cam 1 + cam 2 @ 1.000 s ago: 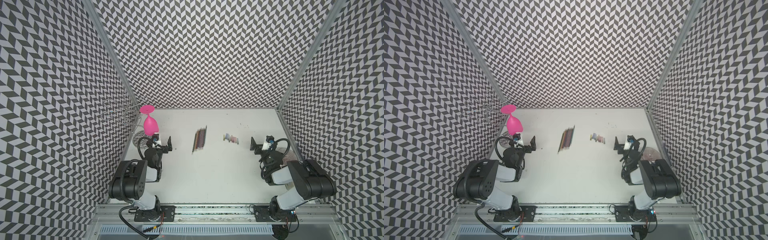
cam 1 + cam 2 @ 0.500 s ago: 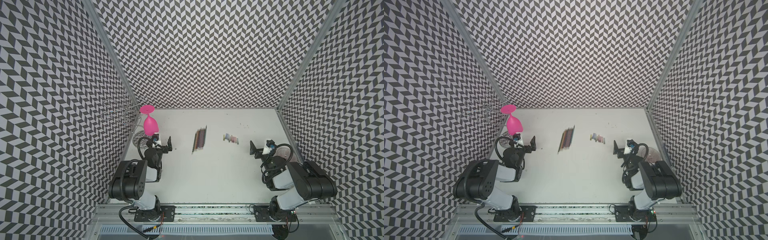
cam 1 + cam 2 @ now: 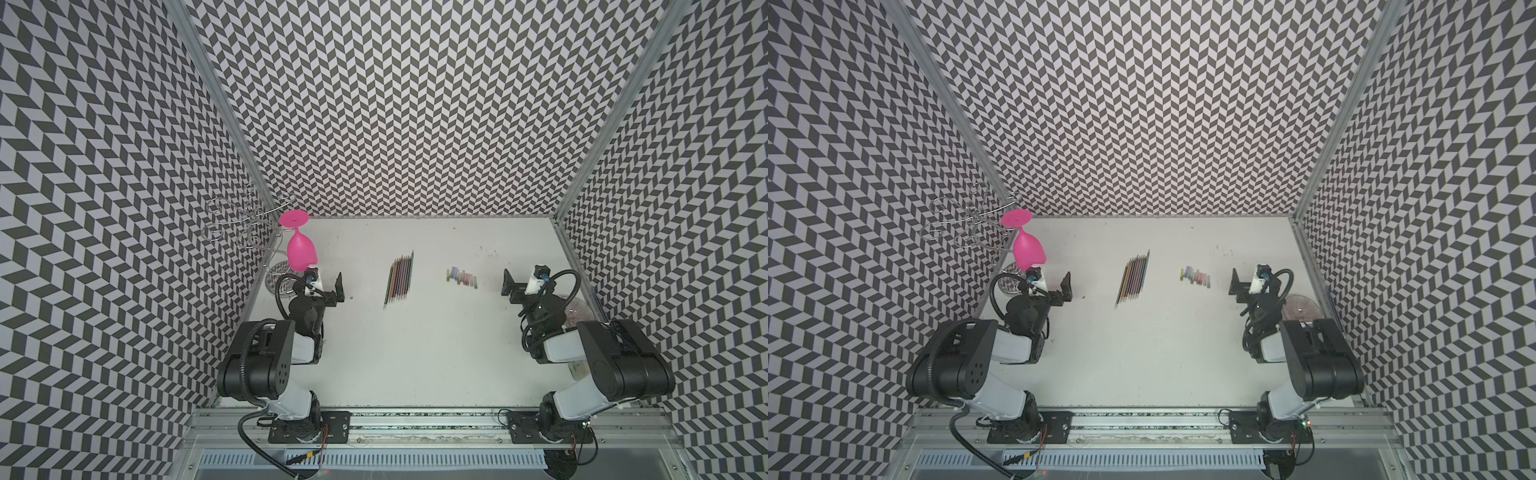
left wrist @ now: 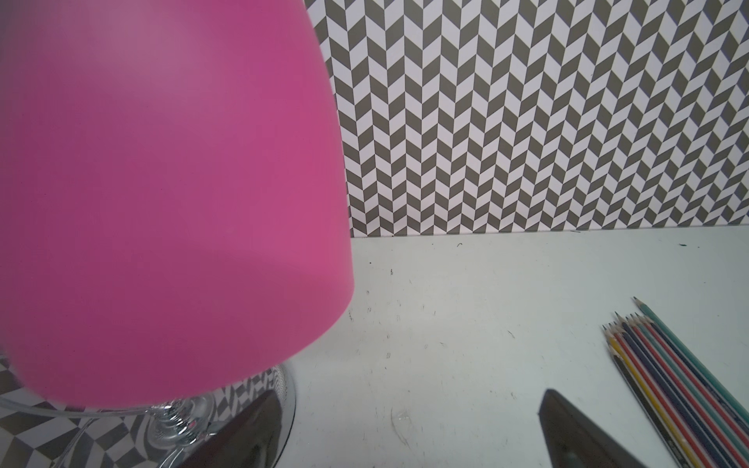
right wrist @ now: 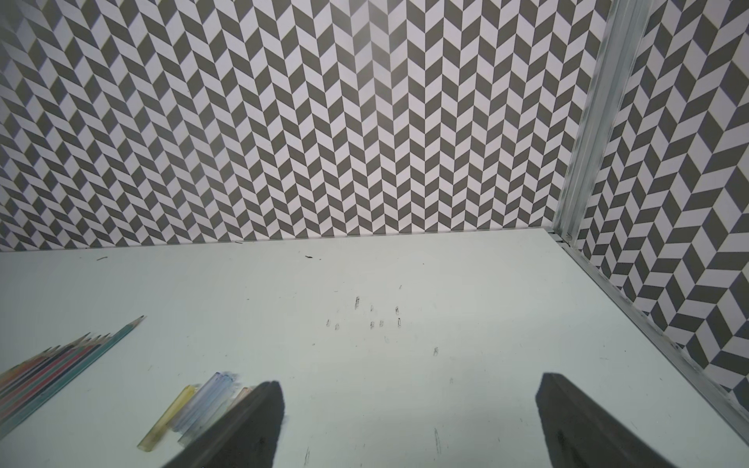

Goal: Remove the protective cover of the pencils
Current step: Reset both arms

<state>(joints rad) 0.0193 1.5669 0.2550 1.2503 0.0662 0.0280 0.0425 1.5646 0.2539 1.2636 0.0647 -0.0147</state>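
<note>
Pencils (image 3: 400,280), thin multicoloured wooden, rowed mid-scene; translucent pastel caps (image 3: 461,277) just right; left gripper (image 3: 327,286), right gripper (image 3: 521,286) spread, empty.

Pink goblet (image 3: 301,251) hanging upside down from wire rack (image 3: 248,219), far-left corner; chevron walls (image 3: 395,104); white table (image 3: 415,353).

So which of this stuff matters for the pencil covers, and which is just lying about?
Job: pencils; translucent pencil caps, lying apart from them.
Lying about: pink wine glass; wire glass rack; clear stemmed glass; another clear glass.
</note>
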